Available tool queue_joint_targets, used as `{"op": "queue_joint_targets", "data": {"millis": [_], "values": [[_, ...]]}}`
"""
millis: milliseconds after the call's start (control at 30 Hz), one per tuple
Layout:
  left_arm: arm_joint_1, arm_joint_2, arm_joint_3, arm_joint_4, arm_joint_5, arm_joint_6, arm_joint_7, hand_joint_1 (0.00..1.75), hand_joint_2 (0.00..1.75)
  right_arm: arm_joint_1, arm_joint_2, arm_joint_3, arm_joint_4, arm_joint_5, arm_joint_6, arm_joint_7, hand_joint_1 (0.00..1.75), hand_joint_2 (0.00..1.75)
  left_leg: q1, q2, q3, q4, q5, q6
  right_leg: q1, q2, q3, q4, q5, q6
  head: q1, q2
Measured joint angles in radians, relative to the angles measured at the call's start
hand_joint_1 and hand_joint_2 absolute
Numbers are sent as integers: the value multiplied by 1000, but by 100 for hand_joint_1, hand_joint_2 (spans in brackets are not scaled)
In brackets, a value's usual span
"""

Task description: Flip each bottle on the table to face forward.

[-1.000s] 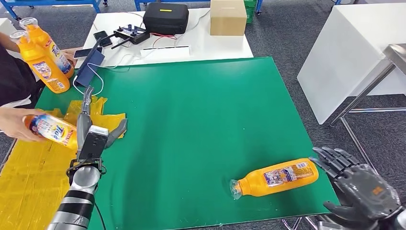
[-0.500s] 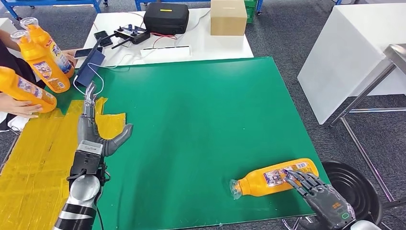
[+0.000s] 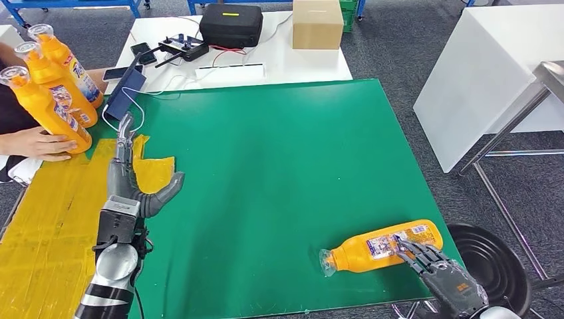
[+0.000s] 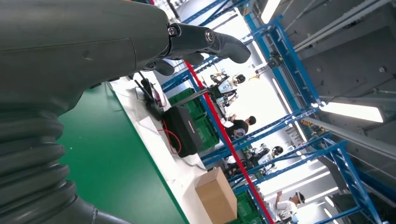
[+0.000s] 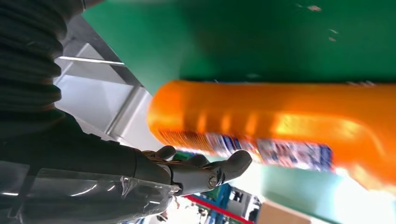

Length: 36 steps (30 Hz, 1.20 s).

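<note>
Green matting covers our table. At upper left, a person's hand steadies three upright orange plastic bottles. Our left hand rests spread, holding nothing. At lower right our right hand, fingers spread, reaches the lying orange bottle, seemingly the last unflipped.

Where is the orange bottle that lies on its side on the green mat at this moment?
In the head view, the orange bottle lies near the front right corner of the green mat, cap end pointing left, with the right hand reaching its base end.
</note>
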Motion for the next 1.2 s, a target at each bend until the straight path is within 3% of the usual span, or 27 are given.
{"op": "queue_joint_targets", "data": {"millis": [233, 433, 900, 1200], "values": [[17, 0, 7, 0, 14, -12, 2, 0, 175, -137, 60, -7, 158, 206, -27, 64, 0, 175, 0, 3, 1, 0, 0, 0, 0, 1, 0, 0, 0, 0, 0, 0], [21, -6, 7, 0, 17, -17, 10, 0, 175, -322, 154, -50, 369, 327, -32, 17, 0, 175, 0, 4, 2, 0, 1, 0, 0, 2, 1, 0, 1, 0, 0, 0], [21, -10, 7, 11, 36, -28, 9, 0, 175, -536, 256, -75, 664, 384, -45, -14, 0, 175, 0, 6, 5, 0, 0, 1, 0, 4, 4, 0, 1, 1, 0, 0], [17, -12, 7, 27, 42, -28, 3, 0, 175, -650, 337, -51, 822, 392, -149, -60, 0, 175, 0, 11, 11, 0, -1, 1, 0, 8, 10, -1, 2, 1, 0, 0]]}}
